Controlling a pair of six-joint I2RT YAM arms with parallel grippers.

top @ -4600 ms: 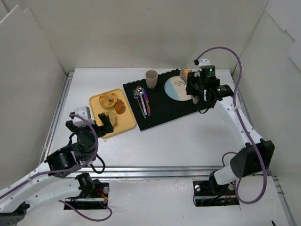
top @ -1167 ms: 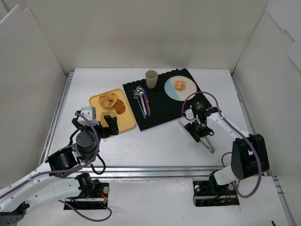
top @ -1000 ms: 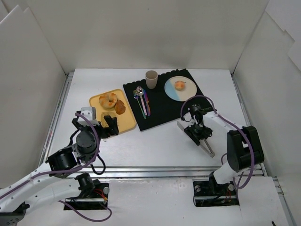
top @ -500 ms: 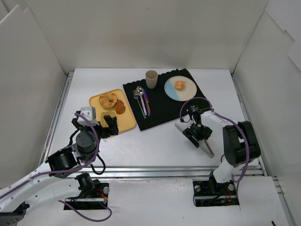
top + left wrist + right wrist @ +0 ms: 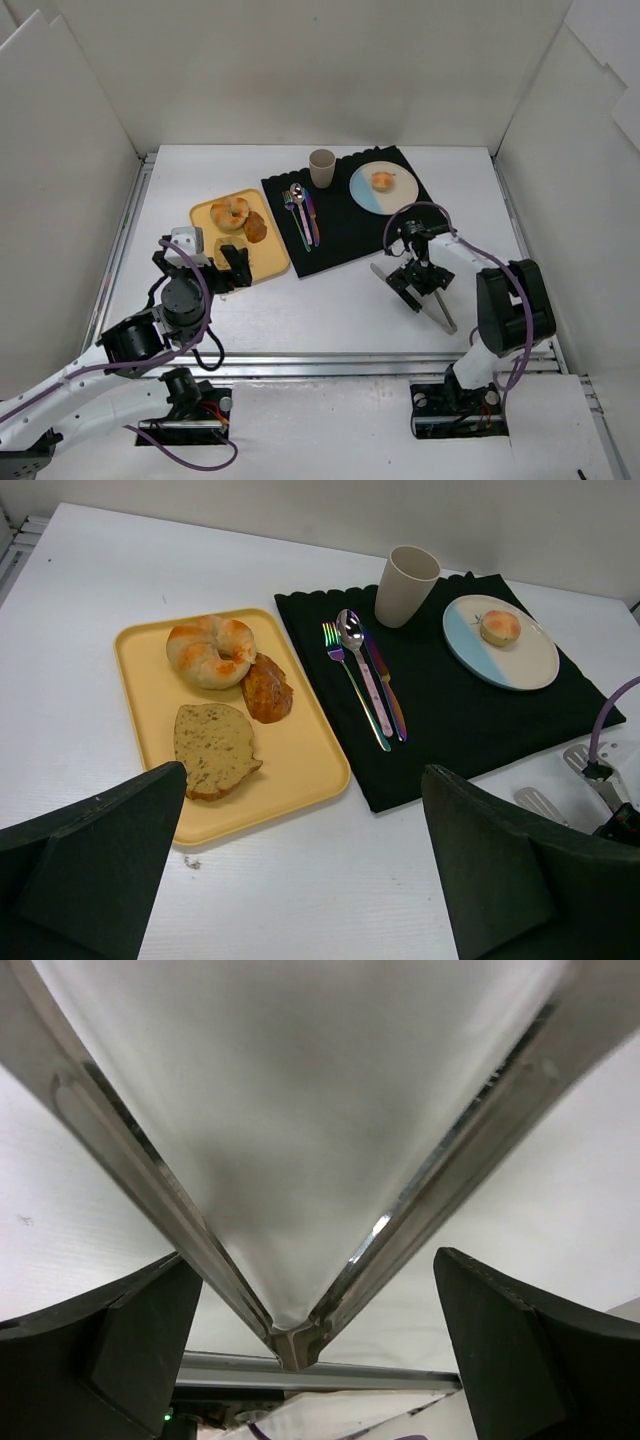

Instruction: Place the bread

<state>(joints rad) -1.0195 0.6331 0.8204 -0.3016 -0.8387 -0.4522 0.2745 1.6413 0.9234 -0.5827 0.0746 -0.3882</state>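
The bread (image 5: 382, 181), a small round golden bun, rests on the round blue-and-white plate (image 5: 400, 196) at the back right of the black mat; the left wrist view shows the bread (image 5: 499, 627) too. Metal tongs (image 5: 441, 315) lie flat on the white table in front of the mat. My right gripper (image 5: 414, 281) hangs low over them, open, its fingers (image 5: 120, 1330) standing wide on either side of the tongs' hinge (image 5: 291, 1338) without touching it. My left gripper (image 5: 226, 264) is open and empty near the yellow tray's front edge, as its own view shows (image 5: 300, 880).
A yellow tray (image 5: 274, 262) holds a ring-shaped pastry (image 5: 231, 212), a dark brown piece (image 5: 256, 227) and a bread slice (image 5: 212, 748). On the black mat (image 5: 345, 235) stand a beige cup (image 5: 321, 167) and cutlery (image 5: 301, 212). White walls enclose the table.
Over the last second my right gripper's jaws opened wide, letting go of the tongs on the table. Earlier that arm was up at the plate; the bread now lies there.
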